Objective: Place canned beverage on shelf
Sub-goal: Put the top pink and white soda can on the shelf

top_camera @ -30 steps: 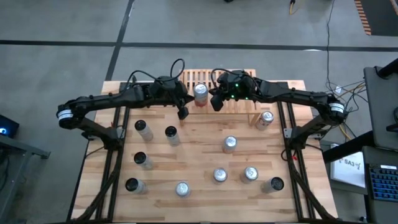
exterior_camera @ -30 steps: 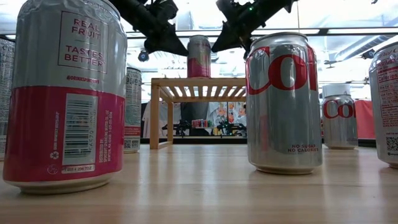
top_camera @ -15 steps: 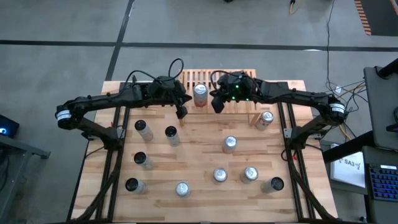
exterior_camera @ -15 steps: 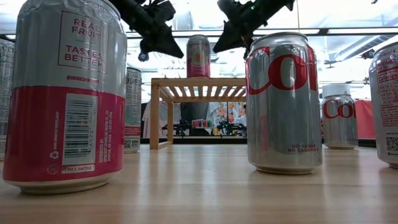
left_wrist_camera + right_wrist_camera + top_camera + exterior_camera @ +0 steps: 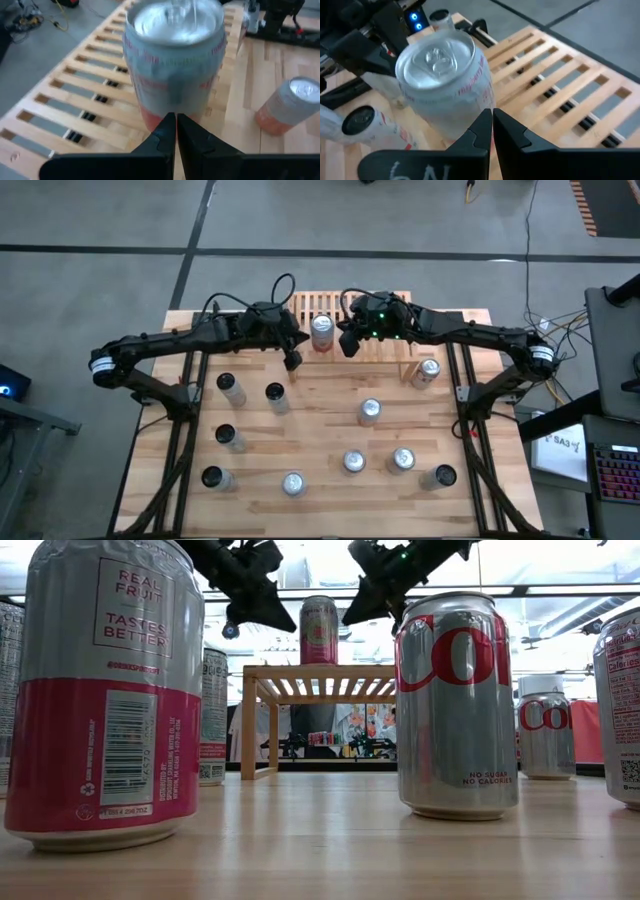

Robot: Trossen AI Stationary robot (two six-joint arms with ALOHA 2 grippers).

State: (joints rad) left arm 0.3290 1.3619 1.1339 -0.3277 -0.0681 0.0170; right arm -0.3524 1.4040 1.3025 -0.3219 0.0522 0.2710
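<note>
A silver and pink can (image 5: 322, 330) stands upright on its base on the slatted top of the low wooden shelf (image 5: 305, 305) at the table's far edge. My left gripper (image 5: 293, 362) hovers shut just left of the can. My right gripper (image 5: 347, 348) hovers shut just right of it. In the low view both shut tips, left (image 5: 290, 625) and right (image 5: 348, 618), sit beside the can (image 5: 319, 630) with a thin gap on each side. Each wrist view shows the can (image 5: 172, 60) (image 5: 445, 85) close ahead of the shut fingers.
Several more cans stand upright on the wooden tabletop nearer the front, among them one (image 5: 275, 395) left of centre, one (image 5: 370, 412) in the middle and one (image 5: 427, 370) beside the shelf's right end. A red and silver can (image 5: 457, 705) and a pink one (image 5: 100, 690) stand closest to the low camera.
</note>
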